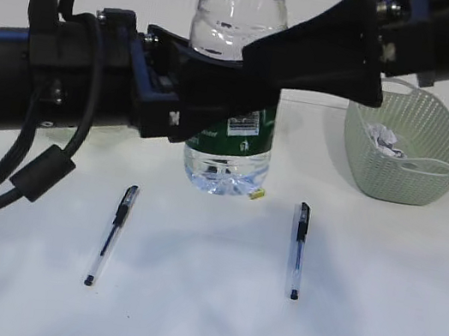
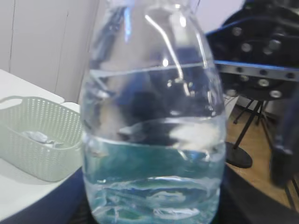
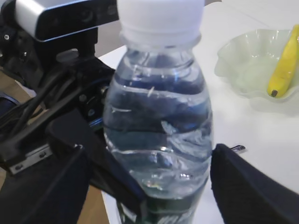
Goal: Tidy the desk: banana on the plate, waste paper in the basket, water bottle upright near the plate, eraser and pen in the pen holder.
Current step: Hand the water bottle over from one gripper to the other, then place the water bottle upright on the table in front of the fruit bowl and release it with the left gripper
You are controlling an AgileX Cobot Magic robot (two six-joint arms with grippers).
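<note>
The clear water bottle (image 1: 227,155) with a green label is held upright well above the table. My left gripper (image 1: 210,100) reaches in from the left and is shut on its body, and the bottle (image 2: 149,140) fills the left wrist view. My right gripper (image 3: 154,196) straddles the bottle (image 3: 159,116), open, with a slim gap at its right finger (image 3: 252,191). Two pens (image 1: 111,235) (image 1: 299,249) lie flat in front. The banana (image 3: 282,60) lies in the plate (image 3: 233,60). Crumpled paper (image 1: 388,141) sits in the basket (image 1: 431,183). The pen holder is out of view.
A small yellow piece (image 1: 256,194) shows at the bottle's base; I cannot tell what it is. Both black arms cross the upper half of the exterior view. The basket (image 2: 42,154) stands close to the bottle's right. The table edge runs behind the left arm.
</note>
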